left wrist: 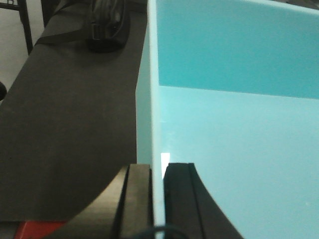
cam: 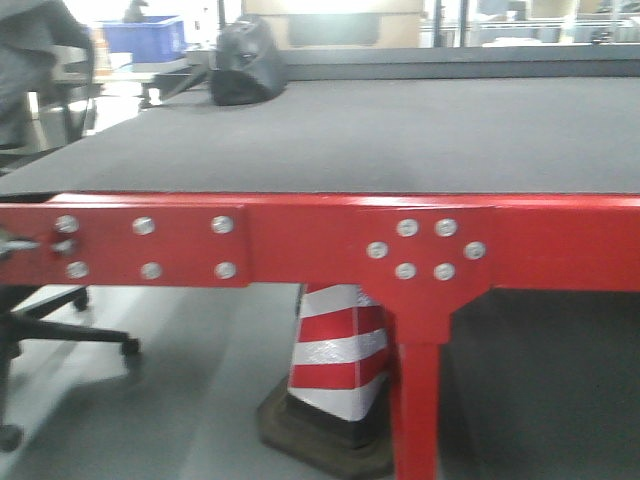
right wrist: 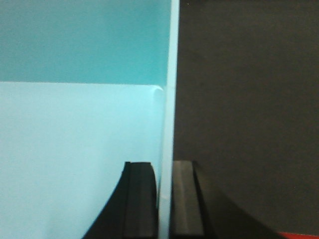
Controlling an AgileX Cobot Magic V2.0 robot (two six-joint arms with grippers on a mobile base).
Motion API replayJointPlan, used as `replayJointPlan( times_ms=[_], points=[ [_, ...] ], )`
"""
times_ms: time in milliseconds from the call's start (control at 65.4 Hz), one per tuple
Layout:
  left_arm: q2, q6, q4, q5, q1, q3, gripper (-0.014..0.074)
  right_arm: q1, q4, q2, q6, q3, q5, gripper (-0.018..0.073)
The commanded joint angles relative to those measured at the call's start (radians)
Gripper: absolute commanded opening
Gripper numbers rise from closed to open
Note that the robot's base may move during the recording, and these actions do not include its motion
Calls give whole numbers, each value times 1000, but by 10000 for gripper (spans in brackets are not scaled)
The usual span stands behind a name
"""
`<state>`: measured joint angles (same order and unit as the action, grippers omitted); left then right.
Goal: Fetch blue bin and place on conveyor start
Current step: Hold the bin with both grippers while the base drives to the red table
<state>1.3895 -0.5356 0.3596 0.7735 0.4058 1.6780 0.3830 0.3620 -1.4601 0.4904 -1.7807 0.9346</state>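
Note:
The blue bin (left wrist: 234, 99) is a pale cyan tub that fills most of both wrist views, and its inside is bare. My left gripper (left wrist: 158, 172) is shut on its left wall, one finger inside and one outside. On the opposite side, the right gripper (right wrist: 164, 169) pinches the bin's (right wrist: 75, 124) right wall the same way. Under the bin lies the conveyor start's black belt (left wrist: 70, 119), which also shows beside the right wall (right wrist: 244, 109). In the front view the belt (cam: 400, 140) sits on its red bolted frame (cam: 330, 245); bin and grippers are out of that view.
A black bag (cam: 245, 62) lies on the belt's far left, seen too in the left wrist view (left wrist: 105, 25). A red-and-white cone (cam: 335, 360) stands under the frame beside a red leg (cam: 415, 400). An office chair (cam: 45, 320) is at the left, a dark blue crate (cam: 145, 35) far behind.

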Motion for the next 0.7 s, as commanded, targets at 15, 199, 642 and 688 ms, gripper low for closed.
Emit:
replayJointPlan(
  times_ms=[15,199,642,688],
  points=[
    [-18,3,36,-38,-1,14,-111,-9,64,16,-9,-9,0,-165],
    [-18,3,36,-38,-1,14,-111,-9,64,16,-9,-9,0,-165],
    [-18,3,36,-38,-1,14,-111,-9,64,16,-9,-9,0,-165],
    [-18,3,36,-38,-1,14,-111,-9,64,16,-9,-9,0,-165]
  ],
)
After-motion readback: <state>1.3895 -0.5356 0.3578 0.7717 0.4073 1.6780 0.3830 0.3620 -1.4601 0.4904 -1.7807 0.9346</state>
